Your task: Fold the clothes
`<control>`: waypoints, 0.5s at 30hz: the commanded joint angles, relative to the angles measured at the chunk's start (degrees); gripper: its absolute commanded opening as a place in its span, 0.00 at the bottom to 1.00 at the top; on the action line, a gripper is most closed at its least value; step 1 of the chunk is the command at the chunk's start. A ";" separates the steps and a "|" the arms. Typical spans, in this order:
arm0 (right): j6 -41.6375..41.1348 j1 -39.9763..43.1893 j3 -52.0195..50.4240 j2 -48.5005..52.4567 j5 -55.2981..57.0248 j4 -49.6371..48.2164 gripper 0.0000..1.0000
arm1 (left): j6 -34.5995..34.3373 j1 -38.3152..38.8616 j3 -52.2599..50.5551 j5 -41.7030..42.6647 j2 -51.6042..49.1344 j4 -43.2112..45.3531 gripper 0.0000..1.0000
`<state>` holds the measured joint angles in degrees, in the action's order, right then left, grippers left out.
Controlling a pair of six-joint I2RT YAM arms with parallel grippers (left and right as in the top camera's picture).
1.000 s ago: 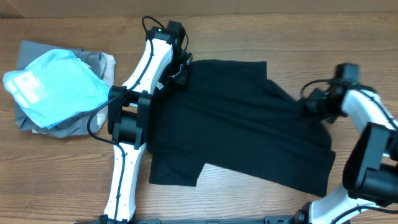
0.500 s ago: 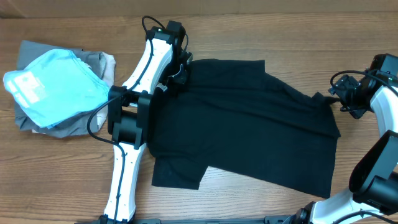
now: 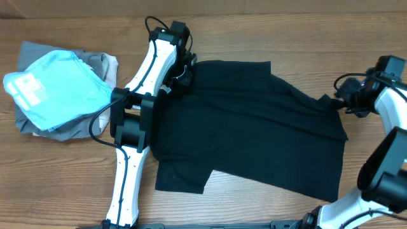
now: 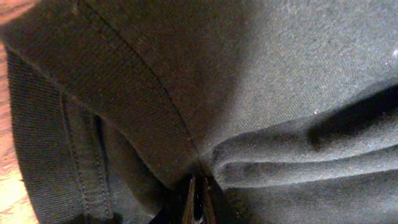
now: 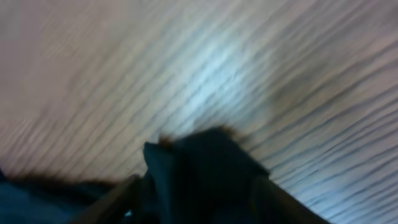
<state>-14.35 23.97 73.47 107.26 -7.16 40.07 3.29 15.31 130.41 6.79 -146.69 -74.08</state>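
**A:** Where does the T-shirt [image 3: 254,133] lie?

**B:** Spread over the middle of the wooden tabletop [image 3: 63,191], black and mostly opened out. Its nearest edge lies toward the arm bases. A short sleeve pokes out at the near left, and the near right corner comes closer still to the front.

**A:** And farther in?

**B:** The body runs across with a few long creases slanting from the far left down toward the right. On the right side the cloth is drawn out to a small point, and the right end effector [image 3: 341,102] sits at that point.

**A:** Is it grasping?

**B:** Its wrist view is blurred, but a dark lump of cloth stands between its two fingers [image 5: 115,202] above the wood grain. So it is still closing on the T-shirt's right edge.

**A:** What is off to the left?

**B:** Well apart from the T-shirt there is a pile of grey garments [image 3: 102,63]. A light blue garment [image 3: 54,86] with white print lies on top of it.

**A:** And the far side?

**B:** The left end effector [image 3: 182,70] is at the T-shirt's far left corner. Its wrist camera is filled with black knit, with a stitched hem running down the left. At the bottom of that view its fingers are pinched tight together on a fold of the cloth. A sliver of wood shows at the left edge.
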 commanded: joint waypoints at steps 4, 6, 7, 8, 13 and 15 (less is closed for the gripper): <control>0.63 -1.07 -0.55 4.00 -2.40 3.34 0.20 | -0.72 -1.03 -1.57 -2.75 -0.44 0.92 0.11; 0.63 -0.98 0.04 3.23 -2.58 3.37 0.11 | -0.72 -1.03 -1.57 -2.75 -0.44 1.03 0.12; 0.63 -0.74 0.59 2.78 -2.60 3.41 0.09 | -0.72 -1.03 -1.57 -2.75 -0.44 1.07 0.12; 0.61 -0.50 1.33 2.25 -2.64 3.56 0.09 | -0.72 -1.05 -1.57 -2.75 -0.44 1.07 0.12; 0.68 0.55 7.69 -0.37 -3.45 5.64 0.08 | -0.74 -1.05 -1.57 -2.75 -0.44 1.42 0.13; 0.66 0.72 11.02 -0.55 -3.50 6.67 0.08 | -0.74 -1.05 -1.57 -2.73 -0.44 1.53 0.12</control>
<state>-13.80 24.10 79.07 110.48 -10.11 46.81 3.14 15.31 130.41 6.76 -146.69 -73.71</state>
